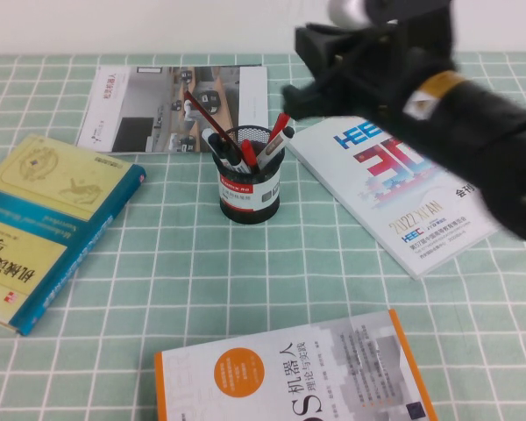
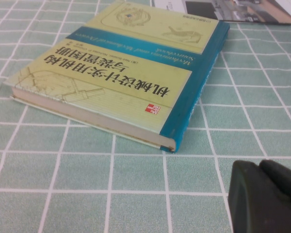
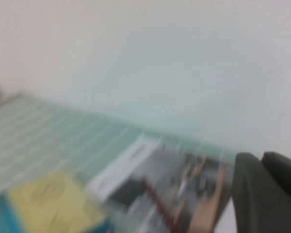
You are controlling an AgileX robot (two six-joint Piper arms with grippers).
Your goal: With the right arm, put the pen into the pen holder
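The thin dark red pen (image 1: 195, 112) stands tilted in the black mesh pen holder (image 1: 251, 189) among markers, mid-tabletop (image 1: 245, 281). The right claw (image 1: 311, 70) hangs raised just behind and right of the holder, pressed together on nothing. The left claw (image 2: 264, 167) sits near the yellow-and-teal book (image 2: 116, 68), fingers together.

Four books (image 1: 48, 224), one pen holder (image 1: 250, 191), several pens (image 1: 280, 132) inside.

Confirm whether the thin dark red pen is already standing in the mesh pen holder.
Yes: in the high view the pen leans out of the pen holder, apart from the right claw.
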